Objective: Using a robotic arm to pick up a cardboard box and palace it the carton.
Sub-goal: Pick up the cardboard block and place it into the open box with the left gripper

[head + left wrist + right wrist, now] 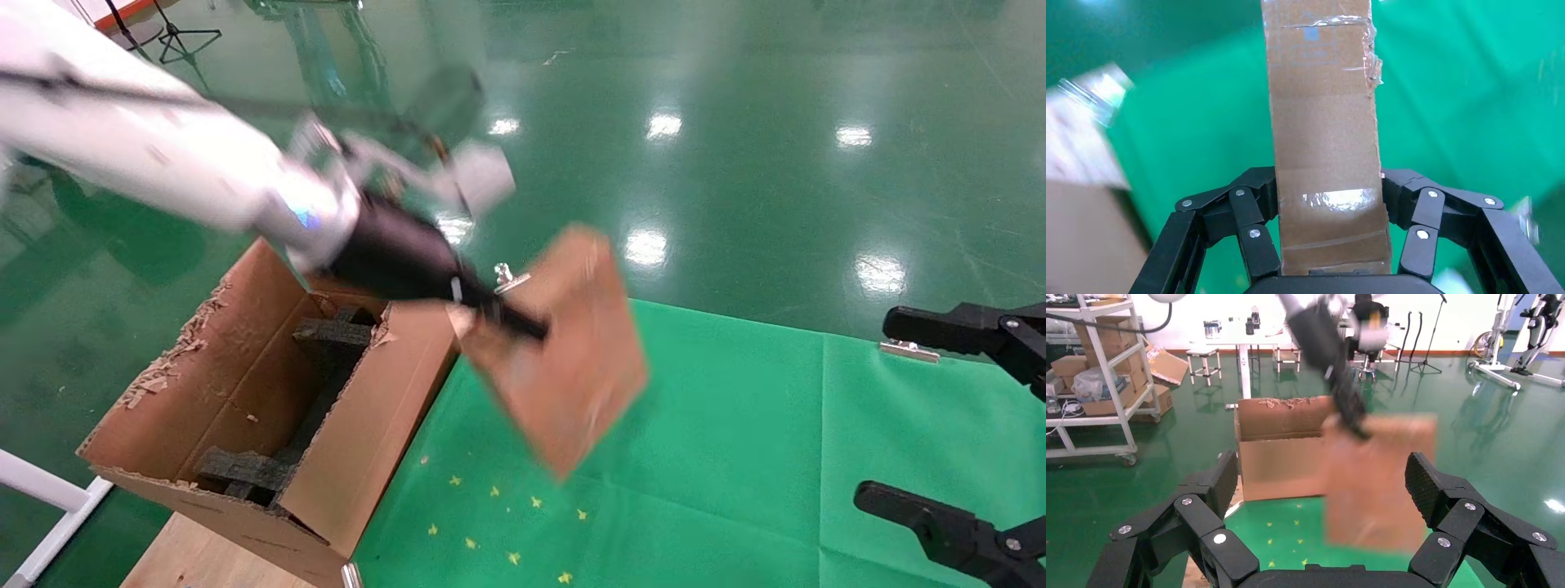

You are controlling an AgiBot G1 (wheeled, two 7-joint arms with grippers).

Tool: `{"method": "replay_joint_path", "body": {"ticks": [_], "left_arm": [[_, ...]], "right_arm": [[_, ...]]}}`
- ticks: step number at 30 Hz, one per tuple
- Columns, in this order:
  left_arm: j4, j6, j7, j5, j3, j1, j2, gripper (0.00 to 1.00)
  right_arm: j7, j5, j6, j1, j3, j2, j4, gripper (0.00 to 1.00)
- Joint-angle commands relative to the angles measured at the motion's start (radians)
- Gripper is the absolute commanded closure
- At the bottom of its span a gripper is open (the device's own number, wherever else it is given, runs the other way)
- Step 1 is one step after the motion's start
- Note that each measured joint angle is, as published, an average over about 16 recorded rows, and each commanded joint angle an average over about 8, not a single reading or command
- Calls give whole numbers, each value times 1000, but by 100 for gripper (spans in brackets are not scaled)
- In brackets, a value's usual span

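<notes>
The white robotic arm (pixel 163 155) reaches in from the upper left. Its black left gripper (pixel 507 314) is shut on the small taped cardboard box (pixel 564 359), which hangs tilted in the air above the green cloth, just right of the carton (pixel 368 433). In the left wrist view the cardboard box (pixel 1324 122) is pinched between both fingers of the left gripper (pixel 1329 180). The carton stands open with black foam (pixel 331 335) inside. My right gripper (pixel 899 412) is parked open at the right edge. The right wrist view has the right gripper (pixel 1322 478) empty, with the cardboard box (pixel 1379 484) and carton (pixel 1278 459) beyond.
A green cloth (pixel 735 457) covers the table, held by metal clips (pixel 909 351). The carton sits on the table's bare wooden left end, beside a white bar (pixel 49 490). A shelf rack (pixel 1101 373) stands far off.
</notes>
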Motion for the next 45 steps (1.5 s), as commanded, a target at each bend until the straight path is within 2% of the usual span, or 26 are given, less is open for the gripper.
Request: {"method": "replay_joint_path", "body": {"ticks": [1, 7, 11, 15, 25, 30, 45], "left_arm": [[9, -25, 1, -17, -33, -29, -23, 100], [111, -55, 62, 36, -88, -166, -101, 100], [176, -59, 117, 123, -84, -236, -148, 100], [236, -59, 176, 190, -69, -259, -197, 100], [386, -55, 342, 222, -39, -194, -303, 100], [453, -97, 425, 224, -26, -137, -333, 100], [706, -212, 586, 199, -16, -23, -316, 100]], "right_arm": [[0, 0, 0, 0, 0, 0, 0, 0], [0, 0, 0, 0, 0, 0, 0, 0], [0, 0, 0, 0, 0, 0, 0, 0], [0, 0, 0, 0, 0, 0, 0, 0], [0, 0, 0, 0, 0, 0, 0, 0], [0, 0, 0, 0, 0, 0, 0, 0], [0, 0, 0, 0, 0, 0, 0, 0]]}}
